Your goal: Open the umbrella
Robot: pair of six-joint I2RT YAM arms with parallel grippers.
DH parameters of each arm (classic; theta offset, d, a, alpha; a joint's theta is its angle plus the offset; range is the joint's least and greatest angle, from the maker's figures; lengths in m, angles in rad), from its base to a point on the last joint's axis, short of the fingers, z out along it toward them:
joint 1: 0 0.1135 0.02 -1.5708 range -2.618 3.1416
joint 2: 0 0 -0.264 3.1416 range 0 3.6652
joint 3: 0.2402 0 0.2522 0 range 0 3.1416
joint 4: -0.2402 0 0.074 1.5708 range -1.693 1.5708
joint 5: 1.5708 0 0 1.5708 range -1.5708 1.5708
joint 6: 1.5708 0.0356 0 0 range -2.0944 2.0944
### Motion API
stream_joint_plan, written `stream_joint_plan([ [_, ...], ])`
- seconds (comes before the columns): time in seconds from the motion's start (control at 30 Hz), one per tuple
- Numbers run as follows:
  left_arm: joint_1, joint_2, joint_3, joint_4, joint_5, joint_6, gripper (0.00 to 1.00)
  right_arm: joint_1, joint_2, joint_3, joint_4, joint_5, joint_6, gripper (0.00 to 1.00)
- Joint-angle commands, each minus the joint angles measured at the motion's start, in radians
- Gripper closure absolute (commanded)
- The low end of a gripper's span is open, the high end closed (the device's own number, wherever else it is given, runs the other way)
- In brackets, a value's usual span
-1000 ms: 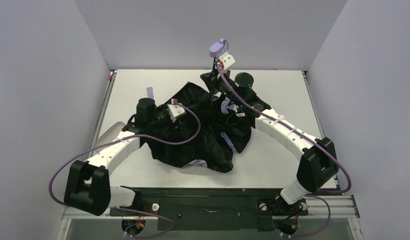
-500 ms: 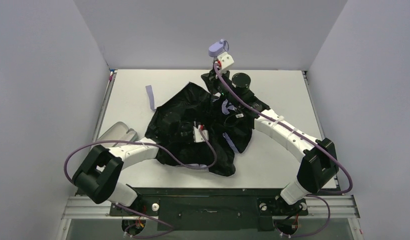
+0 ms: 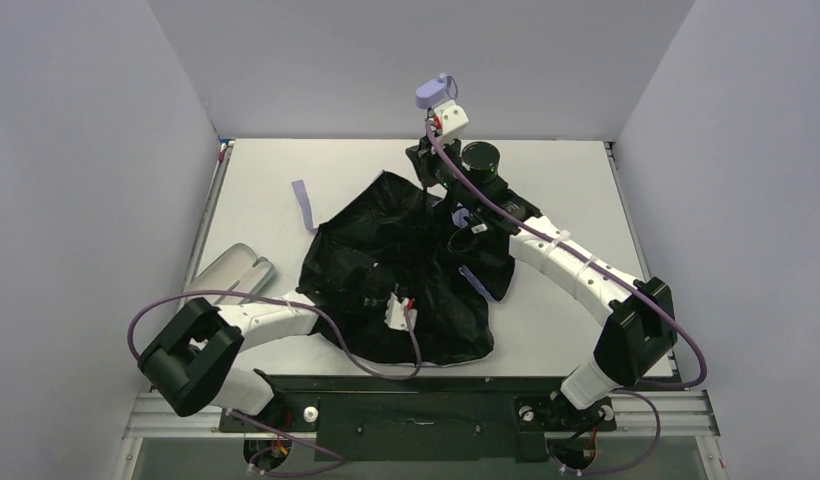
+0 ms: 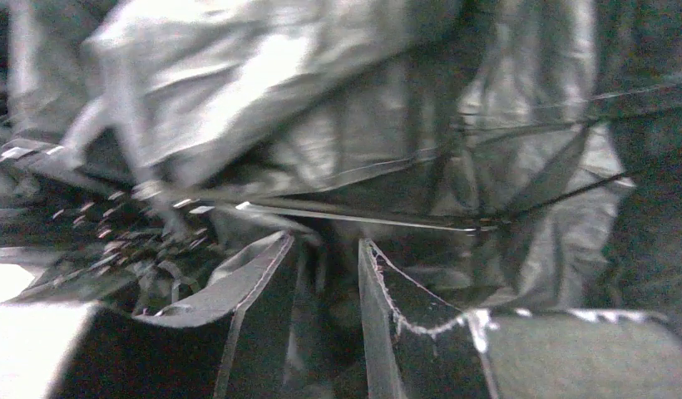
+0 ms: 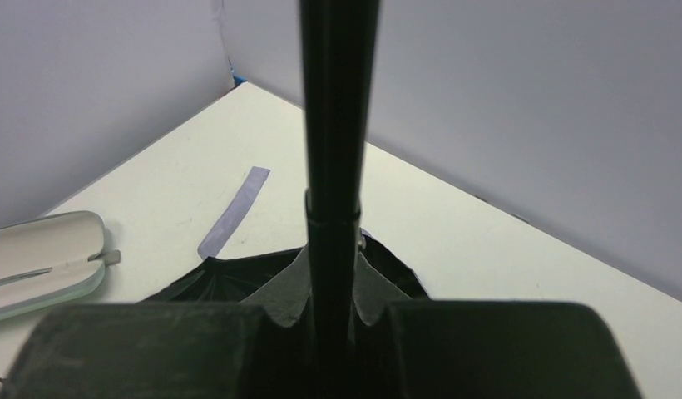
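Within right tool (image 5: 331, 326), umbrella shaft (image 5: 333, 125).

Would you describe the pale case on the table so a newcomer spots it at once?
Look at the left edge of the white table. The case lies there, apart from the black canopy: a pale rounded oblong, unlike the flat lavender strap.

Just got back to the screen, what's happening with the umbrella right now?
The right gripper is shut on the black shaft, holding it upright at the far side of the table, lavender handle on top. The canopy lies half-spread and crumpled, black lining up. The left gripper is down among its near folds, jaws part-way apart; whether it pinches fabric is unclear. Not open yet.
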Motion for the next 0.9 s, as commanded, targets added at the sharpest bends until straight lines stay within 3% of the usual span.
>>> stream_joint_plan([
  [0.0, 0.062, -0.113, 0.067, 0.170, -0.014, -0.229, 0.70, 0.019, -0.054, 0.028, 0.048, 0.020, -0.008, 1.00],
  [0.1, 0.085, -0.152, 0.083, 0.269, -0.035, -0.303, 0.71, 0.029, -0.069, 0.003, 0.044, 0.021, -0.006, 1.00],
  [0.23, 0.082, -0.130, 0.116, 0.343, -0.049, -0.283, 0.74, 0.048, -0.075, -0.021, 0.042, 0.028, -0.003, 1.00],
  [0.5, 0.037, 0.096, 0.185, 0.519, -0.181, -0.188, 0.81, 0.065, -0.073, -0.009, 0.040, 0.051, 0.012, 1.00],
  [0.73, -0.014, 0.255, 0.241, 0.494, -0.118, -0.088, 0.81, 0.068, -0.064, 0.012, 0.028, 0.051, 0.001, 1.00],
  [0.87, -0.047, 0.300, 0.302, 0.321, 0.009, -0.031, 0.72, 0.067, -0.053, 0.043, 0.018, 0.037, -0.008, 1.00],
])
